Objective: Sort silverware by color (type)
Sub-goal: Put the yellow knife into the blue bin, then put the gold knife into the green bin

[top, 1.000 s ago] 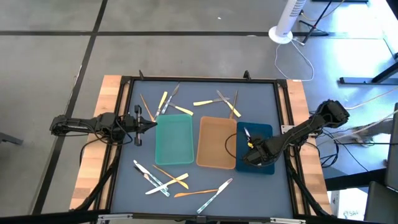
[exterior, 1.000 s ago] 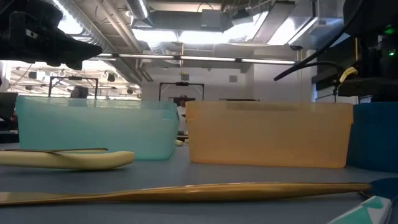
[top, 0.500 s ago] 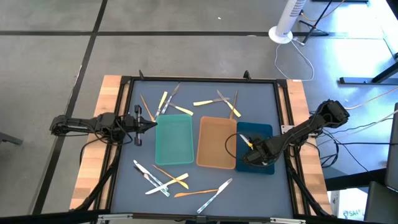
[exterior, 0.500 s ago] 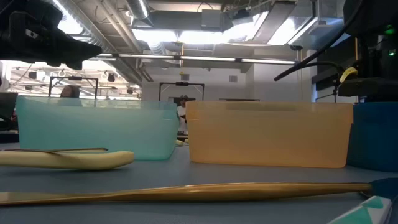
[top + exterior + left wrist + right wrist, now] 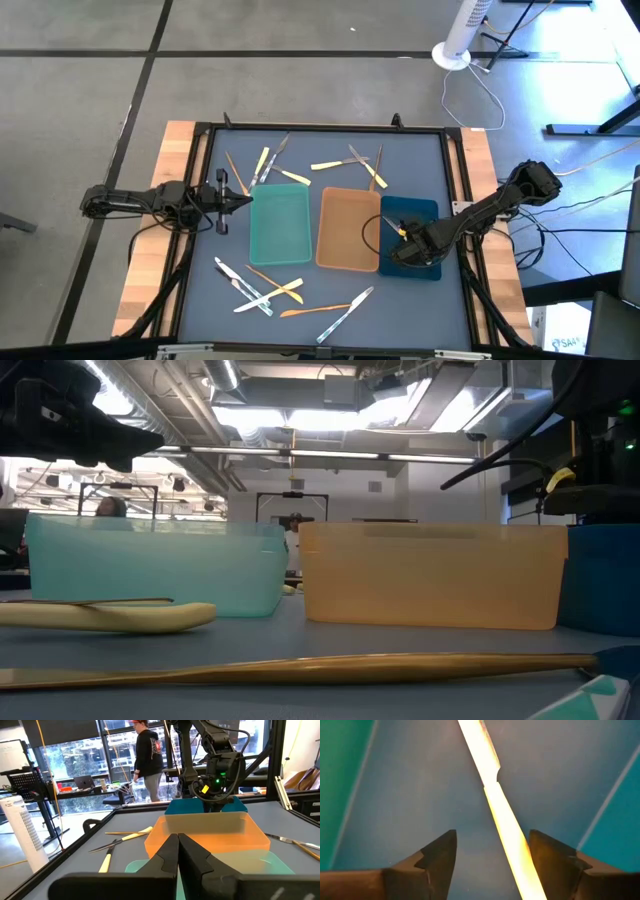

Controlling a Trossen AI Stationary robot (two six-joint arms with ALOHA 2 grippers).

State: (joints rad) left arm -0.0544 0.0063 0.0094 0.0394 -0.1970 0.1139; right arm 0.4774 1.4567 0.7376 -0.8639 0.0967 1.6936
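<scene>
Over the dark-blue tray, at the table's right side, the right gripper was seen hanging low with its fingers spread wide. Between them, untouched by either, a yellow-handled utensil lay on the tray floor, its silver tip pointing away from the wrist. The step in hand was judged to be a placing just completed: the piece appeared released into its tray. The next move would call for the arm to be lifted clear of the tray walls and sent to another loose piece. Beside the blue tray stood the tan tray and the teal tray. Unsorted silverware was scattered near and far of the trays. The left gripper, fingers pressed together, waited at the teal tray's left edge.
</scene>
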